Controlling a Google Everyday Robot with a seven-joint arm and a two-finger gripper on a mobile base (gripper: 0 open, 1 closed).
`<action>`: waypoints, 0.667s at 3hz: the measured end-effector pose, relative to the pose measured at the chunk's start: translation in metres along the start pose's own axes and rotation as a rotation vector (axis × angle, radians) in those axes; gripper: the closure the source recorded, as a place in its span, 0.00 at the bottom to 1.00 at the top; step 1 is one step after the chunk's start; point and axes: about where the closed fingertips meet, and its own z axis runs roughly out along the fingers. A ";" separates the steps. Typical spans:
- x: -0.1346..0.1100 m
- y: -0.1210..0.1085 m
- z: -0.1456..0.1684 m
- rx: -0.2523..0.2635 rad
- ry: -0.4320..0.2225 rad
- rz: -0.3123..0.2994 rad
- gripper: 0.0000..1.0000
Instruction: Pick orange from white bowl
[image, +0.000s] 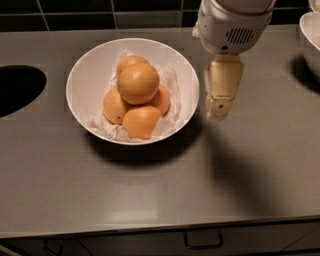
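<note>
The white bowl stands on the grey counter, left of centre, lined with crumpled white paper. The orange, the largest and palest fruit, sits on top of several smaller, deeper-orange fruits in the bowl. My gripper hangs from the white arm at the top right, just past the bowl's right rim, above the counter. It holds nothing.
A dark round opening is cut into the counter at the far left. The edge of a second white bowl shows at the top right. Dark tiles line the back wall. A drawer handle sits below the counter's front edge.
</note>
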 end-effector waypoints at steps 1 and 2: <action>-0.012 -0.008 0.000 0.012 -0.013 -0.025 0.00; -0.035 -0.018 0.005 0.006 -0.027 -0.089 0.00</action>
